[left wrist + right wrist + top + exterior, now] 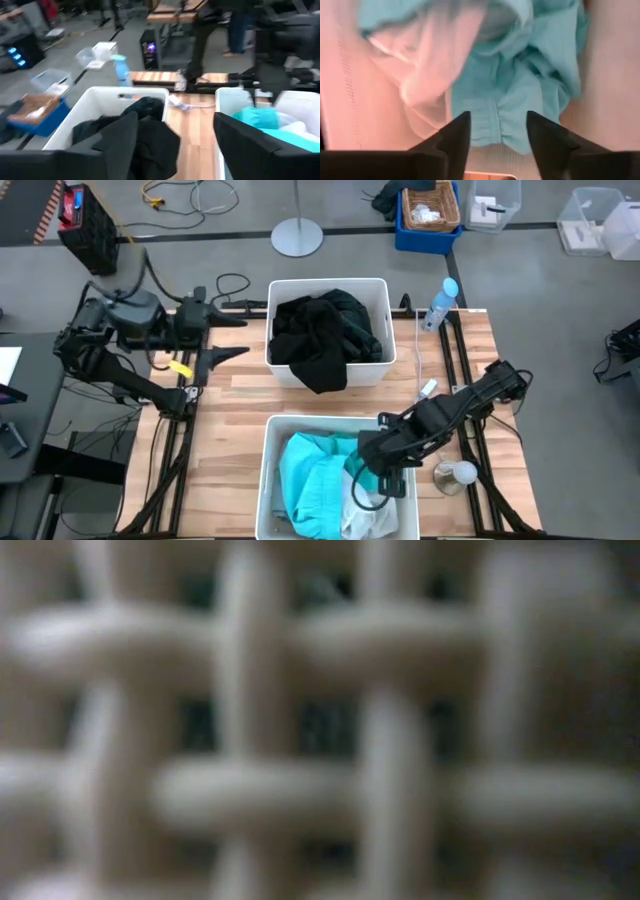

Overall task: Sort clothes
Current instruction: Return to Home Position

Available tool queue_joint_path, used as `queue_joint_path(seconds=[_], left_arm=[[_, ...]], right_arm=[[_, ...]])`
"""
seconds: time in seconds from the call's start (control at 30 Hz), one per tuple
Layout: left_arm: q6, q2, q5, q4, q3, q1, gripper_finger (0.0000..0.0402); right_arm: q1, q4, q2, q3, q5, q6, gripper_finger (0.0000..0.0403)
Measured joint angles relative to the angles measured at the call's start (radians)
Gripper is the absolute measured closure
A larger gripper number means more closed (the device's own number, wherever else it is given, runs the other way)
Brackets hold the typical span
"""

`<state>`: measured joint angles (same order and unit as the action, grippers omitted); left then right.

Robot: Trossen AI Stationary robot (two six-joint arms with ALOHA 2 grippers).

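Observation:
Black and dark clothes (325, 335) fill the far white bin (380, 288); one piece hangs over its near rim. They also show in the left wrist view (135, 130). Turquoise (310, 475) and whitish (370, 515) clothes lie in the near white bin (275, 425). My right gripper (378, 475) is open and empty over the right side of that bin. In its wrist view its fingers stand just above the turquoise garment (520, 90) and the whitish one (435, 65). My left gripper (240, 337) is open and empty, left of the far bin, pointing toward it.
A clear blue-capped bottle (440, 305) stands at the far bin's right. A small round pale object (457, 473) lies on the table to the right of the near bin. The low view is filled by a blurred whitish lattice (320, 720). Boxes stand on the floor beyond the table.

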<state>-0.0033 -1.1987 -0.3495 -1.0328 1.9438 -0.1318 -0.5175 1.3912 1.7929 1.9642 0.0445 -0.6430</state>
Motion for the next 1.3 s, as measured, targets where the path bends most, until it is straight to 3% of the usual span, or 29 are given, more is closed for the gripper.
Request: queue_joint_path(seconds=[0.1, 0.23, 0.33, 0.4, 0.57, 0.77, 0.87, 0.97, 1.2, 1.3], left_arm=[[0.021, 0.021, 0.011, 0.001, 0.000, 0.000, 0.0193], [0.073, 0.050, 0.009, -0.002, 0.000, 0.000, 0.0289], [0.102, 0.085, 0.011, 0.010, -0.028, 0.000, 0.0366], [0.107, 0.126, 0.009, 0.053, -0.084, 0.000, 0.0391], [0.094, 0.269, 0.004, 0.244, -0.356, 0.000, 0.0400], [0.090, 0.467, 0.004, 0.568, -0.764, 0.000, 0.0401], [0.071, 0.555, 0.004, 0.710, -0.938, 0.000, 0.0401], [0.042, 0.638, -0.009, 0.814, -1.083, 0.002, 0.0401], [-0.038, 0.801, -0.014, 0.939, -1.343, 0.011, 0.0401], [-0.055, 0.827, -0.011, 1.047, -1.431, 0.011, 0.0401]], right_arm=[[0.000, -0.057, -0.032, 0.000, -0.056, 0.007, 0.0259], [0.010, -0.163, -0.089, 0.000, -0.177, 0.092, 0.0373], [0.032, -0.272, -0.137, -0.004, -0.262, 0.197, 0.0390], [0.054, -0.345, -0.166, -0.007, -0.302, 0.289, 0.0393], [0.143, -0.552, -0.225, -0.007, -0.306, 0.535, 0.0400], [0.286, -0.716, -0.256, -0.056, -0.113, 0.679, 0.0402], [0.366, -0.899, -0.295, -0.193, 0.031, 0.680, 0.0402], [0.435, -1.053, -0.345, -0.392, 0.109, 0.626, 0.0402], [0.512, -1.391, -0.555, -0.861, 0.164, 0.495, 0.0402], [0.543, -1.437, -0.663, -1.009, 0.164, 0.471, 0.0403]])
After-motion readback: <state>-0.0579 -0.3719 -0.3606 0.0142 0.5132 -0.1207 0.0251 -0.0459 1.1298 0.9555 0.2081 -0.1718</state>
